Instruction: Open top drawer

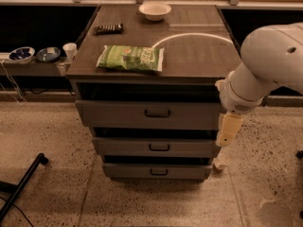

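The top drawer (118,115) is the tallest and widest grey front of the cabinet, with a small dark loop handle (157,113) at its middle. A dark gap shows between it and the tabletop. My gripper (228,130) hangs as a cream-coloured piece below the big white arm (270,65), just off the drawer's right end and level with its front. It is well to the right of the handle and holds nothing that I can see.
Two narrower drawers (123,147) (123,170) sit below. On the dark tabletop (199,56) lie a green chip bag (131,58), a white bowl (155,11) and a dark bar (109,29). A side shelf at left holds bowls (21,54) and a cup (70,50). A black leg (21,186) crosses the floor at lower left.
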`<state>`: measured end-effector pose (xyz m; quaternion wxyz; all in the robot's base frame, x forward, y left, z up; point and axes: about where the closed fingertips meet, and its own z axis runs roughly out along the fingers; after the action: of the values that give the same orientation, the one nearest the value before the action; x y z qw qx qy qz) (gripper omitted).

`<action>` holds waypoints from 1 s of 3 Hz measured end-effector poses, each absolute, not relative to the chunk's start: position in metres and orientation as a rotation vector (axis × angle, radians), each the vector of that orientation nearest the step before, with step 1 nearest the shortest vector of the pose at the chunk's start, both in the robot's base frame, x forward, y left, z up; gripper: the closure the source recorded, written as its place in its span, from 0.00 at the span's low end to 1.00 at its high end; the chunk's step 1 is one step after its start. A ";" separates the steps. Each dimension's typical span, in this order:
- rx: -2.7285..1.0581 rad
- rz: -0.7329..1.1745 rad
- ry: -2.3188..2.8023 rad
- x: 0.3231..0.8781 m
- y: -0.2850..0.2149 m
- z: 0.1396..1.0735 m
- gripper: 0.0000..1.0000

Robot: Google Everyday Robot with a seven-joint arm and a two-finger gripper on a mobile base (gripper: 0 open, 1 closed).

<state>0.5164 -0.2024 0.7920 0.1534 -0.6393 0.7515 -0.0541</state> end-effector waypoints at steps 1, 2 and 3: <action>-1.908 -0.114 2.068 0.535 -0.180 0.748 0.00; -1.952 -0.027 2.006 0.553 -0.160 0.716 0.00; -1.967 0.100 1.996 0.574 -0.150 0.687 0.00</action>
<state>0.5738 -0.1499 0.6872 0.1681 -0.6916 0.7016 0.0351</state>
